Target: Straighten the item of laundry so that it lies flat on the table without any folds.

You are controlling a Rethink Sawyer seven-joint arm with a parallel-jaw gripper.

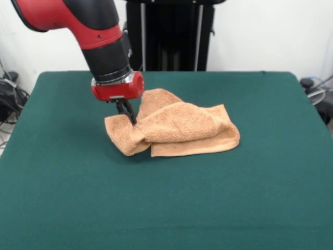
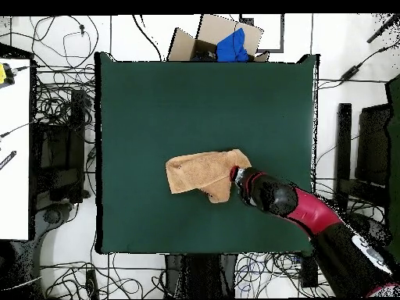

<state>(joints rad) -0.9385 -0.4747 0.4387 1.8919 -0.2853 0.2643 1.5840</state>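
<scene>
The light-orange towel (image 1: 177, 127) lies crumpled and folded over itself near the middle of the dark green table (image 1: 78, 198). In the overhead view the towel (image 2: 199, 173) sits a little below the table's (image 2: 156, 101) centre. My gripper (image 1: 128, 114) comes down from the red and black arm onto the towel's left end in the front view. Its dark fingers stand close together, pinched into a raised fold of the cloth. In the overhead view the gripper (image 2: 237, 176) is at the towel's right end. The tiny white tag is hidden.
The black pedestal (image 1: 169, 36) stands behind the table's far edge. In the overhead view a cardboard box with a blue item (image 2: 228, 41) lies beyond the table's top edge, a white desk (image 2: 14, 156) is at the left, and cables lie all round the table.
</scene>
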